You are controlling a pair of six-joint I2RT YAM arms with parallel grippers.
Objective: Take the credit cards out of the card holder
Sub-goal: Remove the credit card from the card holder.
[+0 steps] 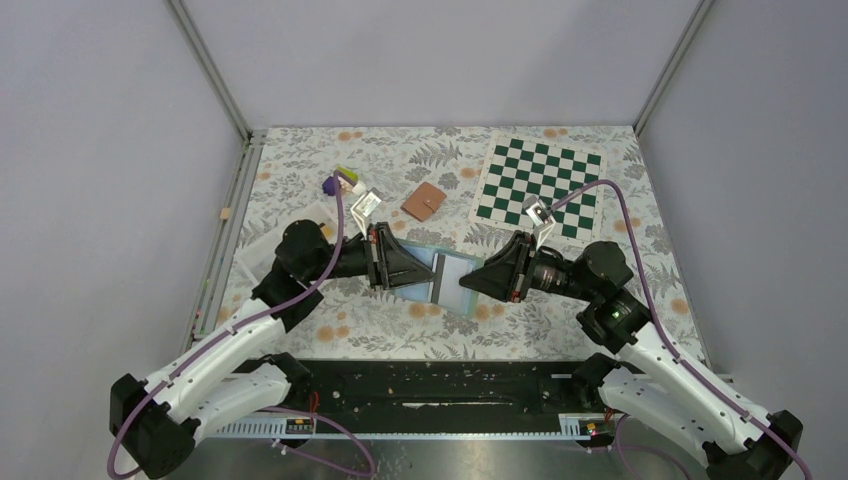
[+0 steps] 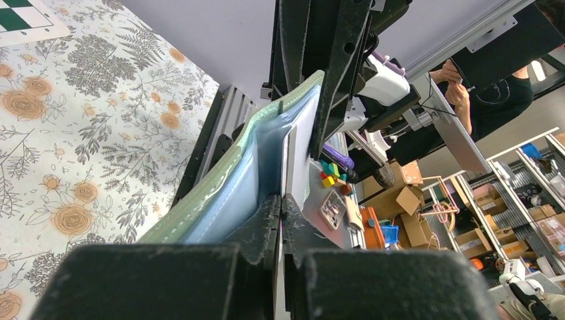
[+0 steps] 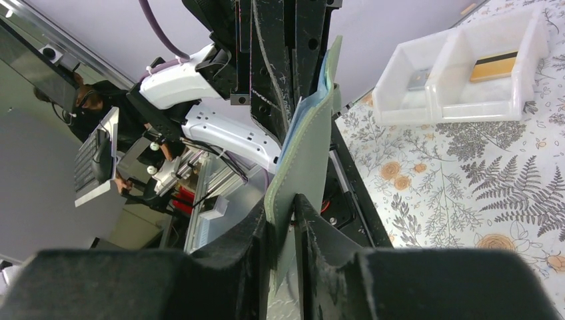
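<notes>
Covering the table is a floral cloth (image 1: 600, 300), enclosed by plain grey walls (image 1: 430, 60) with metal corner posts.

Beyond the fingers of the right gripper (image 3: 283, 207) lies a green-and-white chessboard mat (image 1: 540, 180). Beyond the fingers of the left gripper (image 2: 281, 203) a small brown wallet (image 1: 424, 201) lies flat, well apart from both grippers. Behind the left fingers, alongside that arm, sits a white divided bin (image 3: 460, 107), which the arm largely covers in the top view. One yellow-orange credit card (image 3: 494, 65) with a dark stripe lies in its end compartment. A greyish item in the next compartment is too small to name.

The card holder (image 1: 448, 272), with a pale green cover and bluish clear sleeves, is opened between the two sets of fingers.

Left gripper: fingers pressed together, pinching the edge of the inner sleeves. A thin white edge shows among the sleeves; whether it is a card cannot be told.

Right gripper: fingers narrowly apart, with the edge of the green cover standing between them. Whether they press on it cannot be told.
</notes>
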